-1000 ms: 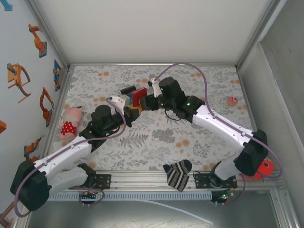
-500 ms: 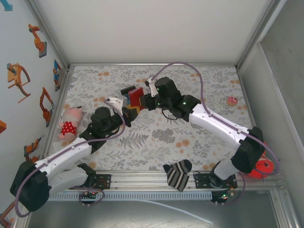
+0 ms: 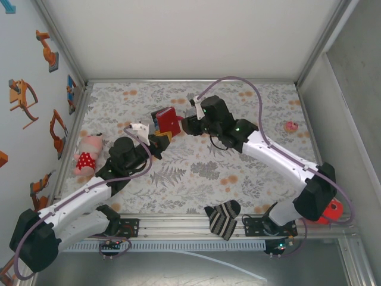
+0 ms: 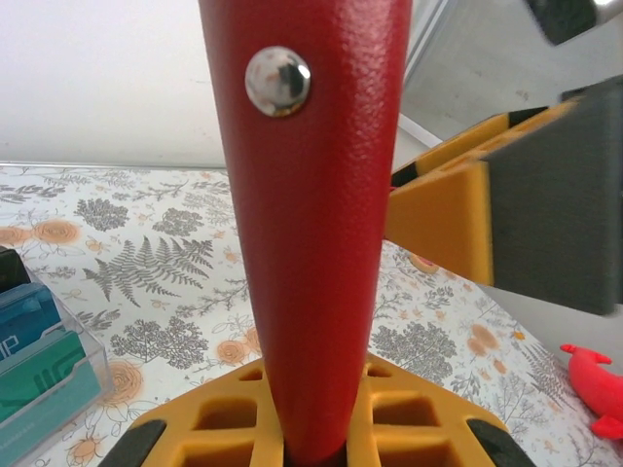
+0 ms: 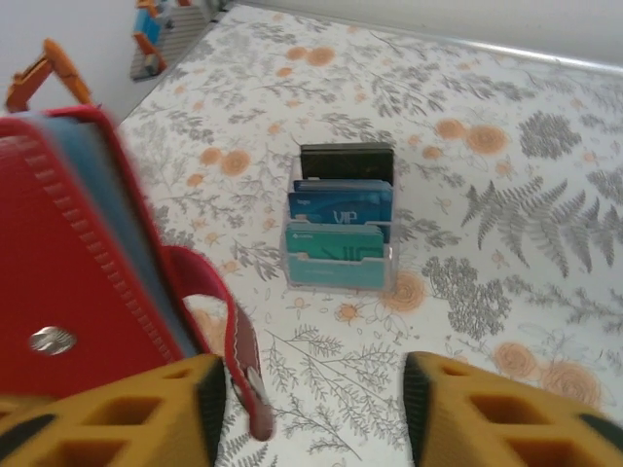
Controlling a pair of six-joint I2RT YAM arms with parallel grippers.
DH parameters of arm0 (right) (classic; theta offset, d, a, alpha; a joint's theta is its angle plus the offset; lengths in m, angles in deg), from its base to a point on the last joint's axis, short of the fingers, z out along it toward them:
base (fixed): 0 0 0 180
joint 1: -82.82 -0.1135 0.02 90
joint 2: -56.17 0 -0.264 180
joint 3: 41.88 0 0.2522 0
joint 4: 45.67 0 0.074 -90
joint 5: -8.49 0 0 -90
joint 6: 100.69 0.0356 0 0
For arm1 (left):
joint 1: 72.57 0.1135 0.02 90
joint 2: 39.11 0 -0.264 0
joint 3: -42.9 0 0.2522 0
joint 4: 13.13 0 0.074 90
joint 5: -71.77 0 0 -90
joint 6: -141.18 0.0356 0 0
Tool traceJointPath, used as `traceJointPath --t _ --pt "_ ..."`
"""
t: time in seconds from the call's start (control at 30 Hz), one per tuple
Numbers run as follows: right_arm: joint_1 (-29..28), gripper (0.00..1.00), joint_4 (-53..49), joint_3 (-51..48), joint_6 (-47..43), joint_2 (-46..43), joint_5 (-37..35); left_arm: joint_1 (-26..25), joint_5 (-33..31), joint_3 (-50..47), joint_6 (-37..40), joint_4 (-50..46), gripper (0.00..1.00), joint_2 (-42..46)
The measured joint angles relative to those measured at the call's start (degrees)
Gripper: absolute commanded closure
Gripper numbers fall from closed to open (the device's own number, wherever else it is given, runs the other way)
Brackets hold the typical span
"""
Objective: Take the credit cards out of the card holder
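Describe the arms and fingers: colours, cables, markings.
Left arm and right arm: white shells, black joints, a lilac cable along each. The right one has a green light. Fingers: orange-yellow with square recesses, grey pads.

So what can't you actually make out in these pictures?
1. Whether any cards are inside the red wallet: the left wrist view faces its outside; from above it is too small.
2. The wallet's slots: right wrist view, blurred and cut by the left edge.
3. Small print on the cards in the clear stand: too small; the left wrist view's edge cuts them.
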Motion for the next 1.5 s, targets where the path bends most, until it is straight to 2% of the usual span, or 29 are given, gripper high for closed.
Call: traceJointPath --t 0.07,0.17,0.4,0.67,0.8,0.97,1.17,1.27,1.33,1.5 --pt "0.11 0.26 0.83 -0.76 -1.62 -1.44 2.86 0.11 0.07 0.0 -0.35 -0.2 1.0 0.0" --pt "1.09 0.19 1.86 -2.12 -2.75 -3.63 7.74 0.48 0.66 0.0 -0.57 -0.85 1.0 0.11" --pt "7.96 0.18 6.47 -4.35 -2.78 -5.01 23.32 1.18 3.8 0.35 -0.52 -5.77 1.0 3.08" --pt "8.39 0.28 8.26 -4.35 -3.93 -2.99 33.7 1.62 8.22 0.46 -0.35 -8.17 1.0 6.25" --pt "8.94 0.45 8.7 -4.57 -4.33 -2.12 36.17 1.66 11.1 0.46 -0.17 -8.87 1.0 6.95" --pt "11.47 0.56 11.91 -7.28 -2.71 -2.1 40.0 1.75 13.46 0.48 -0.15 -9.29 1.0 8.22" --pt "12.87 0.58 14.62 -9.01 -1.42 -2.08 45.03 1.95 15.26 0.79 -0.2 -9.29 1.0 8.33" --pt "12.87 0.55 15.13 -9.01 -1.42 -2.1 46.49 1.95 15.5 0.79 -0.2 -9.33 1.0 8.24" --pt "12.87 0.43 15.02 -9.01 -1.36 -2.12 46.66 1.95 15.5 0.79 -0.2 -9.31 1.0 8.24" --pt "12.87 0.22 14.16 -9.01 -1.73 -3.34 47.01 1.95 15.47 0.79 -0.17 -9.44 1.0 8.15"
